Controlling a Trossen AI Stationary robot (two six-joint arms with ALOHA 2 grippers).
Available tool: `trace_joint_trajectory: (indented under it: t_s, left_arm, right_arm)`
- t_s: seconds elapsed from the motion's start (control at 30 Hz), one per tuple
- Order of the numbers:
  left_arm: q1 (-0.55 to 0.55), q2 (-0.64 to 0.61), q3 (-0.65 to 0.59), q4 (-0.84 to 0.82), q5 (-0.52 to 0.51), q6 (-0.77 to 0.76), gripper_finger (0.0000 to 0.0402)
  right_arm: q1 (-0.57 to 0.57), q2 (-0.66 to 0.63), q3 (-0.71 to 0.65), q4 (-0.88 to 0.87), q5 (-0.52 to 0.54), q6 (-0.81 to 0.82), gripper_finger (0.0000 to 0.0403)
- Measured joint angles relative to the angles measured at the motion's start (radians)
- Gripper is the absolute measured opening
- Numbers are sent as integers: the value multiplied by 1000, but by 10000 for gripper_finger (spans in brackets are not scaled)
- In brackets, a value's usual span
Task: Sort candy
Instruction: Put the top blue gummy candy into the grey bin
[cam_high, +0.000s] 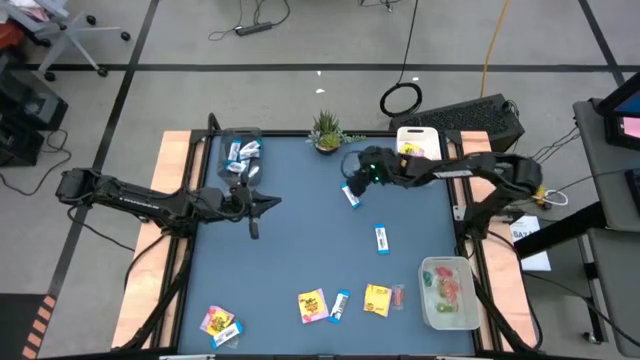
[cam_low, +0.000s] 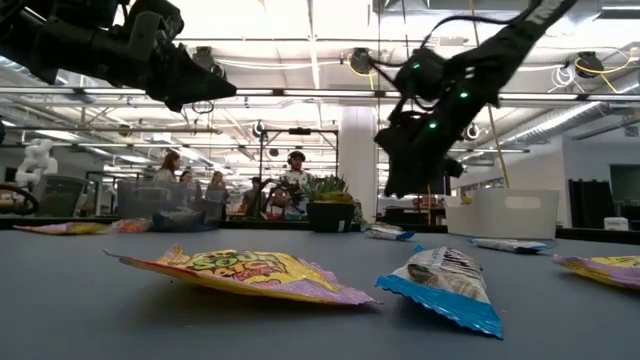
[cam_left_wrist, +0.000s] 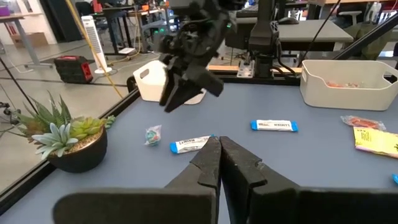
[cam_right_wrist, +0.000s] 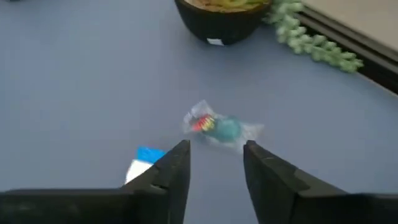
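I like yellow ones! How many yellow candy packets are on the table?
3: left packet in the high view's bottom-left corner; middle packet and right packet along its bottom edge. The white bin may hide more.

Grey floor (cam_high: 300, 45) crossed by dark tape lines lies beyond the table at twelve o'clock. A black cable coil (cam_high: 401, 99) rests there. Overhead, ceiling strip lights (cam_low: 310, 20) glow; people (cam_low: 290, 185) sit far off.
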Motion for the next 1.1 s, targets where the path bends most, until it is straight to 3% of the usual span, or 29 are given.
trace_joint_trajectory:
  t_s: [0.1, 0.3, 0.53, 0.63, 0.8, 1.0, 1.1]
  left_arm:
    - [0, 0, 0, -1, 0, 0, 12]
    - [0, 0, 0, -1, 0, 0, 12]
    - [0, 0, 0, -4, 0, 7, 12]
    - [0, 0, 0, -3, 0, 19, 12]
    - [0, 0, 0, -3, 0, 19, 12]
    - [0, 0, 0, -3, 0, 19, 12]
    - [0, 0, 0, -3, 0, 19, 12]
  right_arm:
    - [-29, 75, 84, -59, -70, -20, 154]
    - [-74, 199, 226, -234, -74, -45, 166]
    - [-101, 287, 305, -321, -77, -75, 166]
    - [-112, 299, 308, -323, -148, -97, 161]
    - [-118, 309, 308, -329, -181, -108, 117]
    - [-117, 302, 308, -330, -221, -150, 21]
    - [-96, 263, 307, -360, -223, -153, 8]
